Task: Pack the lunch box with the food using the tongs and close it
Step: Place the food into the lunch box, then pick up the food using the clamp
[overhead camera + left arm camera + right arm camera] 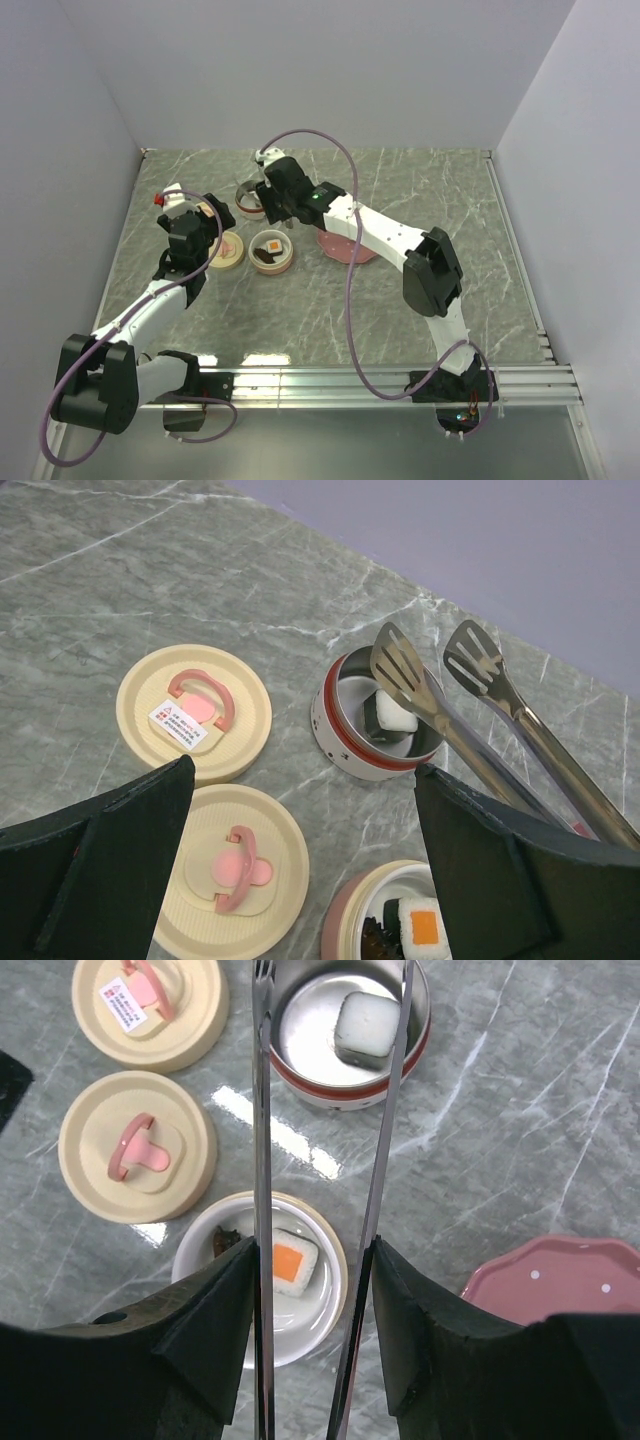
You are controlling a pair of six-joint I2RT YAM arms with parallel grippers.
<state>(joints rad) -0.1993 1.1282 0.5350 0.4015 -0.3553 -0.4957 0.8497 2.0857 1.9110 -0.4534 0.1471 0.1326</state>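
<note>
My right gripper (315, 1290) is half open around the tongs (262, 1110), one finger pressing each metal arm. The arms stand spread, their tips (400, 665) over the steel lunch box tier (345, 745) with the red band. A white-and-dark food piece (365, 1028) lies inside that tier, free of the tongs. The cream bowl tier (325, 1335) holds an orange-topped piece (293, 1262) and a dark brown piece (225, 1243). My left gripper (300, 860) hangs open above the table by the lids, holding nothing.
Two cream lids with pink handles (193, 712) (232, 868) lie flat to the left of the tiers. The pink scalloped plate (560, 1280) sits to the right of the bowl, under my right arm (380, 230). Grey walls enclose the marble table (460, 220).
</note>
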